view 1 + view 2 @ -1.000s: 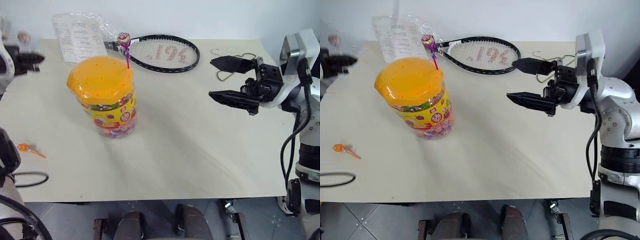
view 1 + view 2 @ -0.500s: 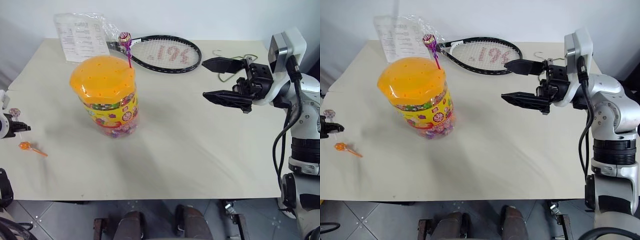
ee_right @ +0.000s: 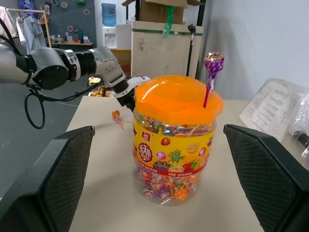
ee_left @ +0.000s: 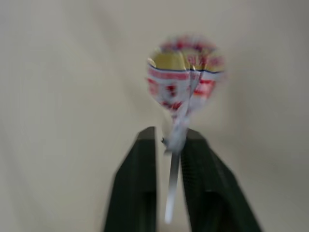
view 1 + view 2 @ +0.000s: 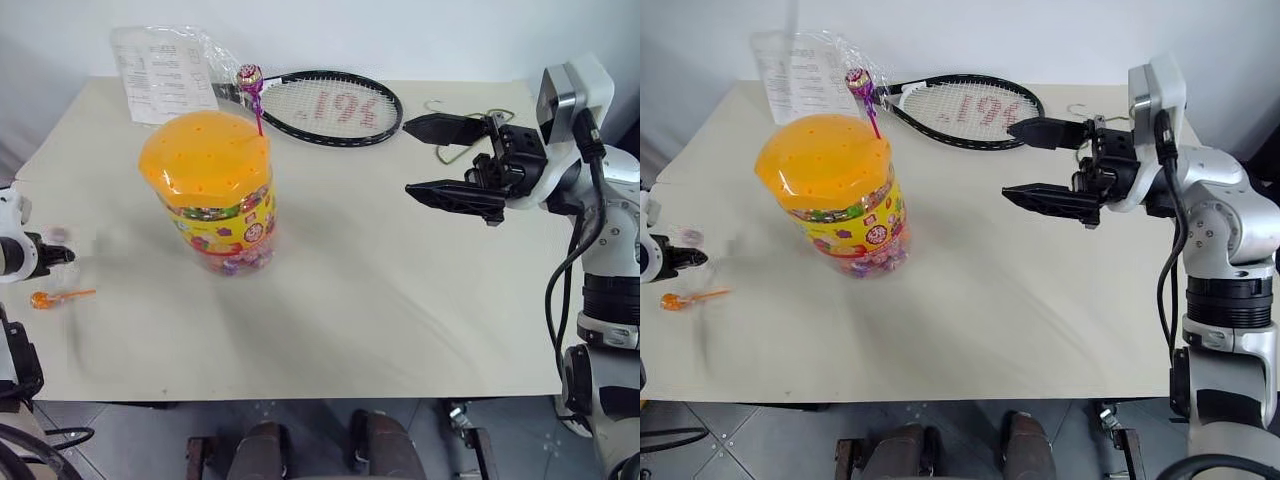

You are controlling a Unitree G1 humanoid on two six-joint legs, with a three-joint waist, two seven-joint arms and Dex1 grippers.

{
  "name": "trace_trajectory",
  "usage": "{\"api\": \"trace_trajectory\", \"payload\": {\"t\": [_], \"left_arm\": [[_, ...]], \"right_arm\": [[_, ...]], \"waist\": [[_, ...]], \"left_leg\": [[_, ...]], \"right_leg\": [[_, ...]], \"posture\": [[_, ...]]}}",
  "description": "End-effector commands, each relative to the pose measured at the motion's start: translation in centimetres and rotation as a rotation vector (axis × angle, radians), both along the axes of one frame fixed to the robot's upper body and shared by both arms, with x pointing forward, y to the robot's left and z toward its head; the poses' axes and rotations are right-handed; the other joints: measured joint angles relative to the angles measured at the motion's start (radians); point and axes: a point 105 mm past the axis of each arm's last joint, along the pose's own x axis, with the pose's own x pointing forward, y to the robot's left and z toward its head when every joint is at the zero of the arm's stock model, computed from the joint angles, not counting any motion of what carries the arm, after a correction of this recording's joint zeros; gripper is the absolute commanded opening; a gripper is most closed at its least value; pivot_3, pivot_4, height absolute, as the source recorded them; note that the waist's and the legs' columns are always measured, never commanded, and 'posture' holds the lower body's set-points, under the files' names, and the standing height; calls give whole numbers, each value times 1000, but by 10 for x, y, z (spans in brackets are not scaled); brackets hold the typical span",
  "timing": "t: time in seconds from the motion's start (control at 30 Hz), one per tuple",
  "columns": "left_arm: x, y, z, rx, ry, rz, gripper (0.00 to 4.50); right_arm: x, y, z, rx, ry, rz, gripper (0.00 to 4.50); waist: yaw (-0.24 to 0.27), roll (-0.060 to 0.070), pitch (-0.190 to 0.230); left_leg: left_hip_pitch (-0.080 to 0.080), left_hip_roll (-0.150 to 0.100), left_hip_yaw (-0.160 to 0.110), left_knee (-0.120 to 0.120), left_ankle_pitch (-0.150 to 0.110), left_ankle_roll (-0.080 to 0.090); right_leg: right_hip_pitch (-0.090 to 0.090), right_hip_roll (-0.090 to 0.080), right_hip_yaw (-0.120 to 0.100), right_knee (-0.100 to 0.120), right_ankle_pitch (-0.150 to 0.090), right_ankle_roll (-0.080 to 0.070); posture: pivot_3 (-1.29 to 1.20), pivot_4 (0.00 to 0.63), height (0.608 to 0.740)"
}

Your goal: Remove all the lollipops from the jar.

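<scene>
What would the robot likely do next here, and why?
Probably finish opening the left gripper so its lollipop, whose stick sits between the parted fingers, drops beside the orange lollipop on the table. One purple lollipop remains in the jar.

You have a black racket (image 5: 325, 105) lying flat at the far edge of the surface (image 5: 380, 300), a bagged printed sheet (image 5: 160, 72) beside its handle, and a wire hanger (image 5: 462, 130) under the right hand.

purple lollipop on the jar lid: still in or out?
Still in. The purple lollipop stands upright with its stick planted in a hole of the jar lid; the open right tool is well clear of it.
</scene>
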Motion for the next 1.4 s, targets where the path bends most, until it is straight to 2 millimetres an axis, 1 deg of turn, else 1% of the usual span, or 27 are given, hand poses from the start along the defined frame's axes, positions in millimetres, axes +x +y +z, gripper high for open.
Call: {"api": "trace_trajectory", "payload": {"t": [0.03,0.1,0.17,0.27,0.37,0.53,0.63,0.67,0.73,0.83,0.93,0.97,1.03,1.1,1.23,1.33,1.4], "left_arm": [[-3,6,14,28,-22,9,2225],[-3,6,16,31,-17,2,2851],[-6,7,22,53,-9,-8,3452],[-8,9,42,101,-28,-35,4441],[-10,3,61,117,-60,-84,4479],[-24,-11,91,144,-121,-207,4479],[-30,-43,117,118,-299,-424,4479],[-34,-50,122,104,-347,-478,4479],[-42,-58,122,77,-404,-543,4479],[-51,-75,131,55,-595,-675,4479],[-74,-96,139,1,-831,-927,4479],[-80,-100,140,-5,-875,-976,4479],[-93,-106,139,-25,-943,-1114,4479],[-96,-103,133,-27,-934,-1137,4479],[-108,-103,127,-38,-975,-1254,4479],[-111,-102,121,-9,-974,-1308,4479],[-110,-102,120,14,-995,-1327,4479]], "right_arm": [[-4,-2,9,0,-47,2,4500],[-3,-2,9,0,-47,2,4500],[-3,-2,9,-3,-45,0,4500],[-2,-4,8,-12,-48,-7,4500],[-3,-5,11,-14,-53,-19,4500],[-7,-9,15,-26,-69,-45,4500],[-6,-13,15,-50,-70,-106,4500],[-6,-12,16,-50,-66,-117,4500],[-5,-8,18,-49,-62,-135,4500],[-1,1,14,-91,-34,-164,4500],[8,25,15,-88,-3,-168,4500],[10,31,15,-90,3,-169,4500],[16,49,17,-75,4,-158,4500],[22,64,20,-45,23,-136,4500],[39,103,23,-9,47,-111,4500],[49,124,23,19,115,-85,4500],[55,132,25,41,140,-73,4500]], "waist": [[-3,0,0],[-5,0,0],[-3,0,0],[-2,0,0],[-1,0,0],[-1,0,0],[-1,0,0],[-1,0,0],[-2,0,0],[-2,0,1],[-5,1,1],[-8,1,1],[-7,0,1],[-7,0,1],[-8,1,1],[-8,1,1],[-8,1,1]], "left_leg": [[0,0,0,0,0,0],[0,0,1,0,0,0],[0,0,1,0,0,0],[0,0,1,0,0,0],[0,0,1,0,0,0],[0,0,1,0,0,0],[0,1,1,-1,0,0],[0,1,1,0,0,0],[0,2,1,0,0,0],[1,2,1,0,0,0],[1,2,2,0,0,-1],[1,3,3,0,0,-1],[1,5,3,0,-1,-2],[1,7,3,1,-1,-3],[1,7,3,1,-1,-3],[0,7,3,1,-1,-3],[0,7,3,1,-1,-3]], "right_leg": [[0,0,0,0,0,0],[0,0,0,0,0,0],[0,0,0,0,0,0],[0,0,0,0,0,0],[0,0,0,0,0,0],[0,0,1,0,0,0],[-1,0,1,0,0,0],[-1,0,1,0,0,0],[-1,0,1,0,0,0],[-1,0,2,0,0,0],[-1,0,2,1,0,-1],[-1,0,2,1,0,-1],[-1,3,2,0,1,-2],[-1,5,1,0,1,-3],[-1,5,2,0,1,-4],[-2,5,1,0,1,-4],[-2,5,1,0,1,-4]], "posture": [[0,150,740],[0,150,740],[0,150,740],[0,150,740],[0,150,740],[0,150,740],[0,150,740],[0,150,740],[0,150,740],[0,150,740],[0,150,740],[0,150,740],[0,150,740],[0,150,740],[0,150,740],[0,150,740],[0,150,740]]}}
